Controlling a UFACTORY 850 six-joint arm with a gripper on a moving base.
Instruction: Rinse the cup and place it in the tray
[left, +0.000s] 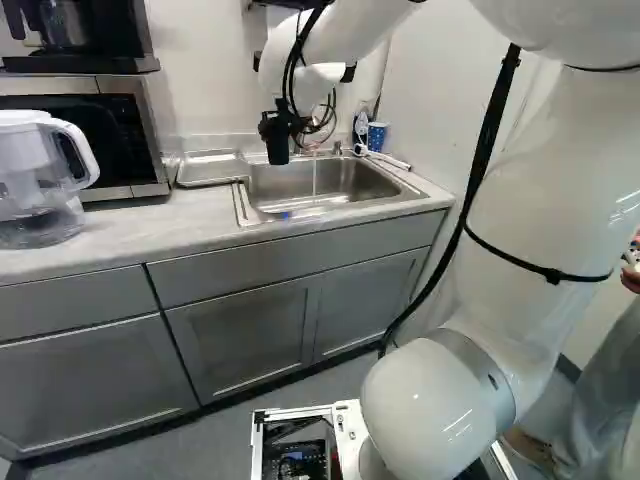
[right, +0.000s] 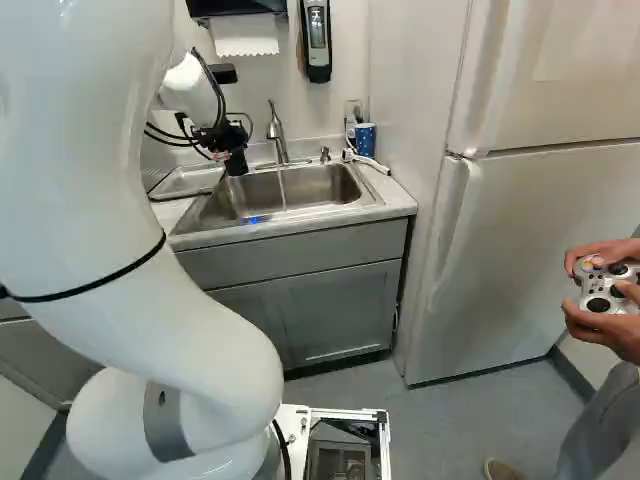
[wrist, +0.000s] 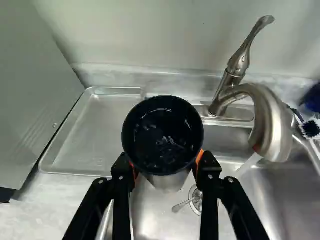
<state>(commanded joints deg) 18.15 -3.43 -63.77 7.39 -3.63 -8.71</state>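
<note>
The refrigerator (right: 530, 280) was the largest thing around, standing to the right of the sink (left: 350, 182). The table (left: 150, 230) ran left from the sink and surrounded its basin. On it, left of the sink, stood the microwave (left: 115, 135), whose side rose like a wall along one edge of the tray (wrist: 100, 140). That shallow metal tray lay flat between the microwave and the sink, hemmed in on that side. A black appliance (left: 100, 35) sat on top of the microwave, well up and left of the sink. A clear water pitcher (left: 30, 195) with a white handle stood farthest left of the sink, in front of the microwave.

The faucet (wrist: 275, 120) rose at the back of the sink and bent forward over it, an obstacle near the cup (wrist: 162, 137); a thin stream ran from its spout into the sink, beside the cup. The claw (left: 277, 130) hung over the left part of the sink, pinching the dark cup from both sides, its mouth upward and wet glints inside. A blue patterned cup (right: 366, 140) stood at the sink's back right corner, with a brush (wrist: 311, 129) near it. A small metal utensil (wrist: 184, 205) lay by the drain in the sink.
</note>
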